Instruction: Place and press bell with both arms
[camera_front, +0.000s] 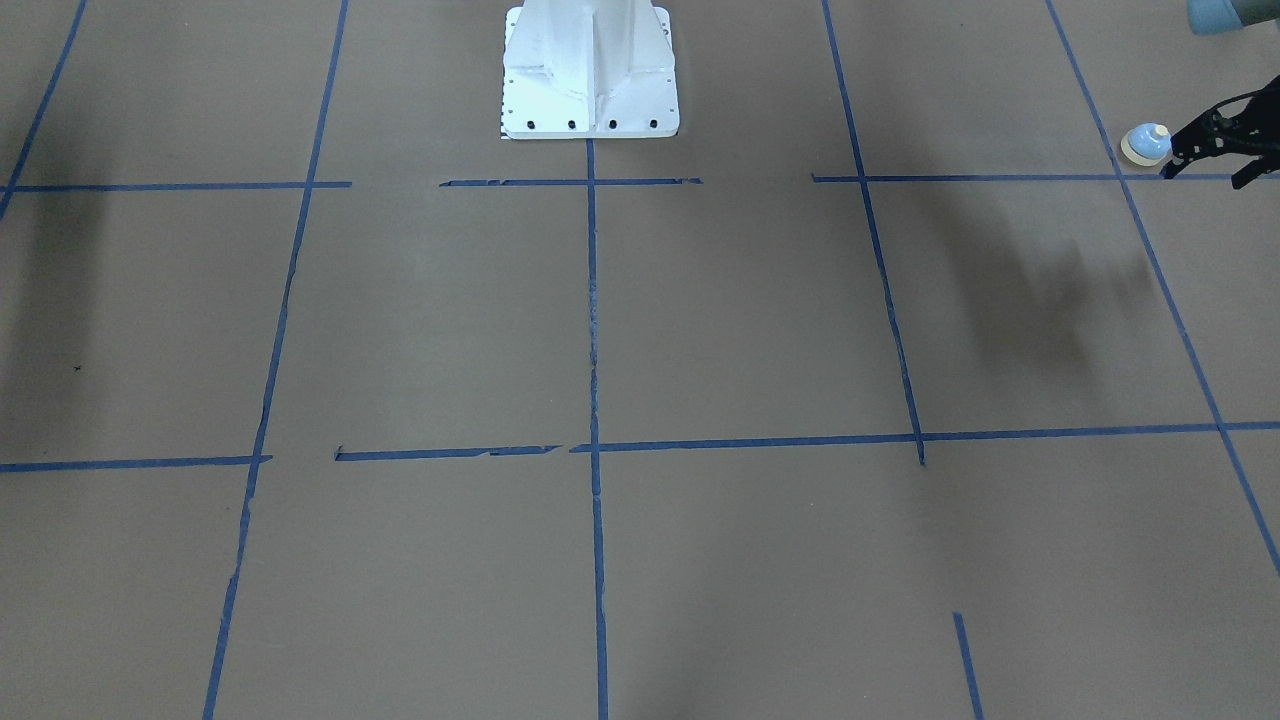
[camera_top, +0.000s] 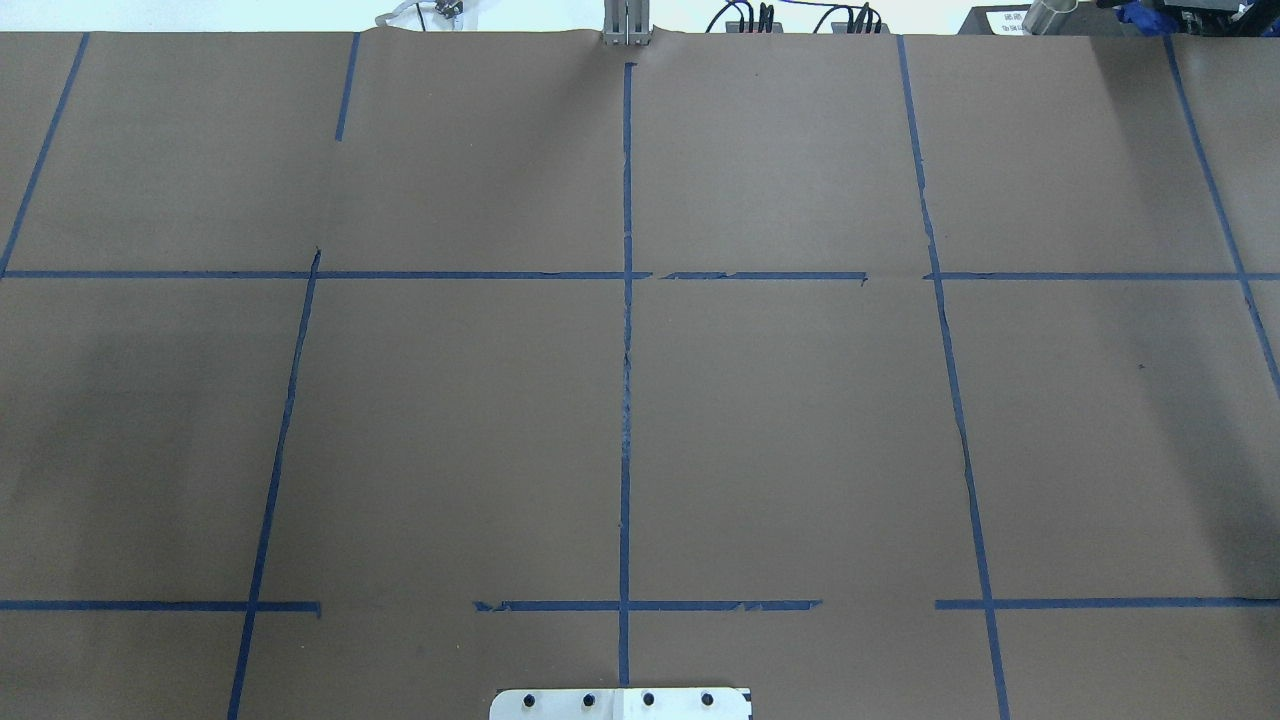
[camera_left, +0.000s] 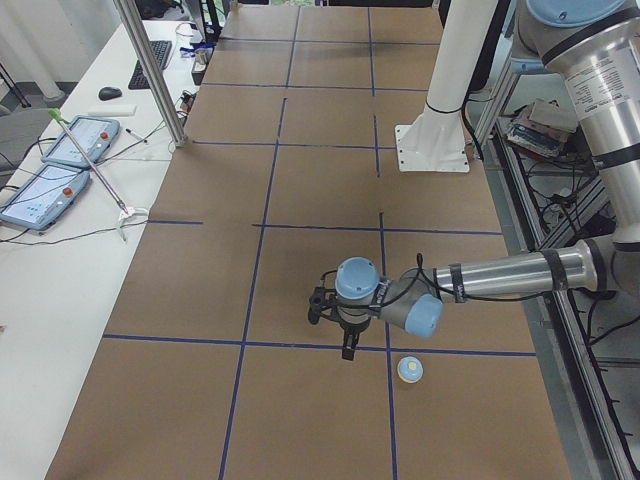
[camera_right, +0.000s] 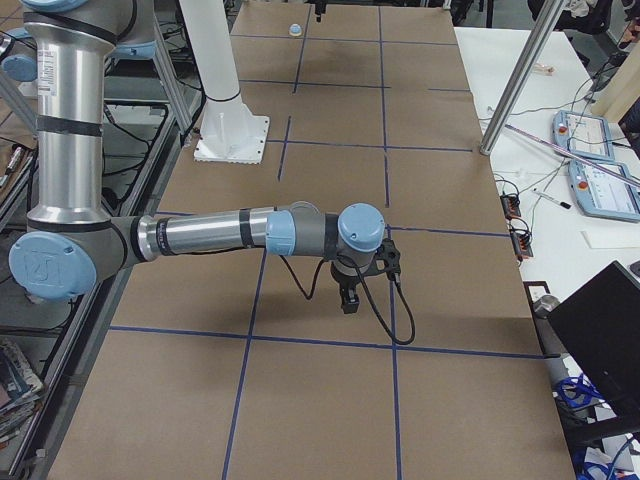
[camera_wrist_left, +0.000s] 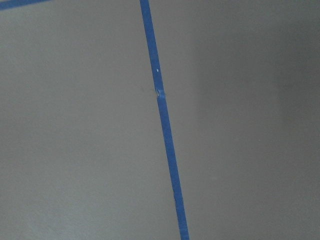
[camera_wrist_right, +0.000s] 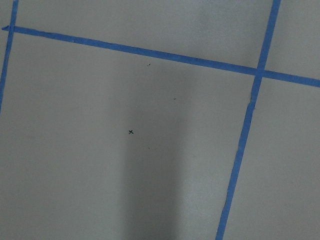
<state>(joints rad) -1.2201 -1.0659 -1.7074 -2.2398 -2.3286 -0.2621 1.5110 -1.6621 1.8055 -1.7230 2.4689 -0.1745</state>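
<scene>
The bell (camera_front: 1145, 145), light-blue with a cream base and button, stands on the brown table at the far right of the front-facing view. It also shows in the left view (camera_left: 410, 370) and small and far in the right view (camera_right: 295, 29). My left gripper (camera_front: 1205, 170) hangs just beside the bell, apart from it, jaws open and empty; it also shows in the left view (camera_left: 333, 330). My right gripper (camera_right: 348, 300) shows only in the right view, low over the table, and it is open. Neither arm shows in the overhead view.
The white pedestal base (camera_front: 590, 80) stands at the robot's side of the table. Blue tape lines (camera_top: 626, 400) divide the brown surface into squares. A metal pole (camera_left: 150, 70) and teach pendants (camera_left: 60, 160) stand along the operators' side.
</scene>
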